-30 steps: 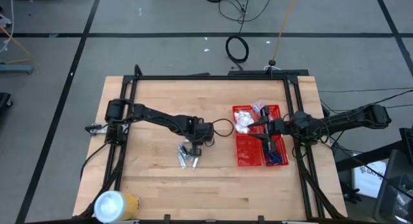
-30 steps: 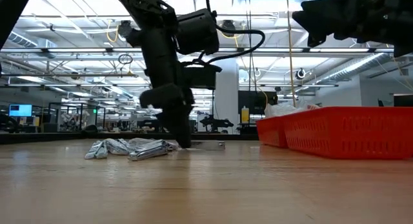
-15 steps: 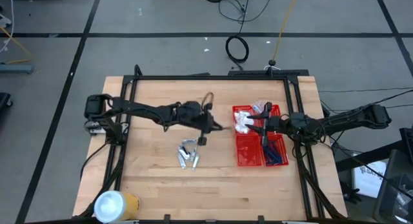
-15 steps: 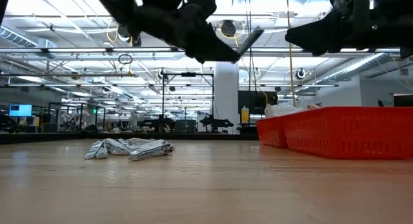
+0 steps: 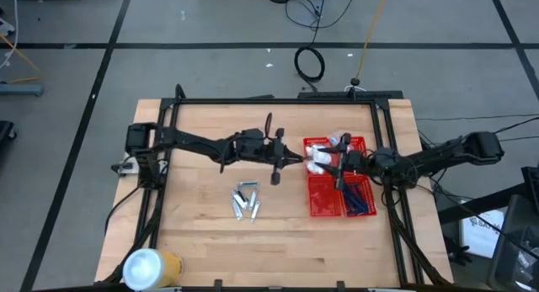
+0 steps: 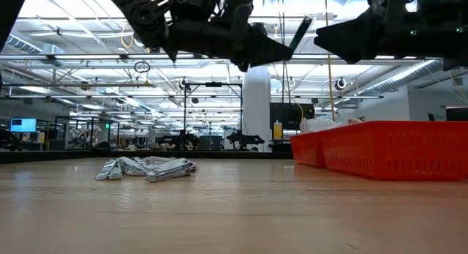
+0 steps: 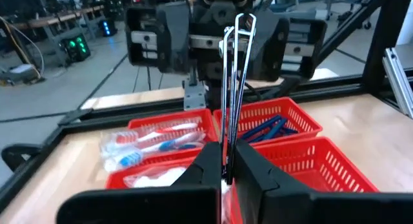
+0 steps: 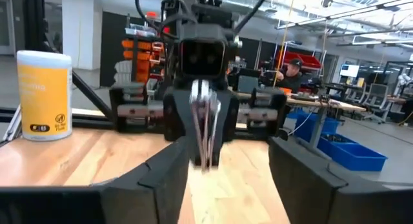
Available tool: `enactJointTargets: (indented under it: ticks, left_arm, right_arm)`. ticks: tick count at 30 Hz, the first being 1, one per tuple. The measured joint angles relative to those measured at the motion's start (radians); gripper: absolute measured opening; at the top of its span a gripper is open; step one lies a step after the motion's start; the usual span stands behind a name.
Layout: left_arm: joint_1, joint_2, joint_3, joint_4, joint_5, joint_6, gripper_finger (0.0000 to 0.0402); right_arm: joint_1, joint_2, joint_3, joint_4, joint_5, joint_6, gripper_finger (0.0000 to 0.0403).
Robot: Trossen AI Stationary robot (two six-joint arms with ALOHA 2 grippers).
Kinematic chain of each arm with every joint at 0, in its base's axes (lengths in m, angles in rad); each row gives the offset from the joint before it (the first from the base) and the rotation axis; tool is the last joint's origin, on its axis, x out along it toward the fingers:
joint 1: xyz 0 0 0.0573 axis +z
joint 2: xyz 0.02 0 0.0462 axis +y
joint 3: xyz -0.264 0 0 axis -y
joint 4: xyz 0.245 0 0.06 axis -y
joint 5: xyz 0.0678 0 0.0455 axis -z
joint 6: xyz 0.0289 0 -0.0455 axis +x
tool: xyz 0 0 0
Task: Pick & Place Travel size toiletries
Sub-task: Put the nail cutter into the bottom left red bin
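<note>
Left end effector [image 5: 292, 160] sits just short of the red basket [image 5: 324, 199], fingers clamped narrow on one silver-grey nail clipper that stands up between them; in the low view it is carried well above the bench [image 5: 202, 233]. A second ago we had this end effector down at the nail clipper pile [image 5: 245, 200]; since then it has lifted off and travelled across to the basket's near edge, nail clipper in grip.

Right end effector [image 5: 340, 167] hangs over the basket, facing the left one, fingers spread wide with nothing between them. We note it has opened wider and drawn a little further over the basket since the earlier frame.

Pile of remaining silver-grey nail clippers lies on the bench well apart from the basket, on the left arm's side; it looks unchanged. Inside the basket: white packets [image 5: 317, 156] in the compartment nearest the left end effector, blue-handled items [image 5: 358, 199] in a compartment on the far side from the pile. White-and-yellow roll [image 5: 150, 266] stands at the bench corner, well apart from the basket, where it was before.
</note>
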Motion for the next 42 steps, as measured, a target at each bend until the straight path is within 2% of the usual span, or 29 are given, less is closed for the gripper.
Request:
enactJointTargets:
  ticks: [7,12,16,22,30,35,38,42]
  left_arm:
    - [0.003,0.03,0.027,-0.006,-0.001,0.004,0.0007]
    - [0.011,0.03,0.028,-0.006,-0.001,-0.001,0.0007]
    - [0.015,0.03,0.028,-0.025,0.002,-0.008,0.001]
    - [0.014,0.03,0.028,-0.041,0.004,-0.007,0.0007]
    - [0.012,0.029,0.028,-0.051,0.005,-0.005,0.0017]
    - [0.013,0.029,0.028,-0.051,0.002,-0.005,0.0007]
    - [0.005,0.028,0.028,-0.06,-0.05,-0.049,0.0041]
    - [-0.021,-0.016,0.029,-0.159,-0.187,-0.045,0.0124]
  right_arm:
    - [-0.004,0.129,0.0,0.166,-0.024,-0.008,0.0213]
    - [-0.004,0.17,0.031,0.175,-0.077,-0.01,0.0199]
    - [-0.004,0.204,0.059,0.168,-0.077,-0.01,0.0184]
    - [-0.004,0.231,0.068,0.171,-0.074,-0.049,0.0144]
    - [-0.005,0.231,0.068,0.17,-0.071,-0.088,0.0046]
    - [-0.005,0.23,0.068,0.168,-0.071,-0.1,0.0041]
    - [-0.005,0.219,0.068,0.143,-0.069,-0.1,0.0041]
    - [-0.003,0.161,0.109,-0.029,-0.068,-0.09,0.0041]
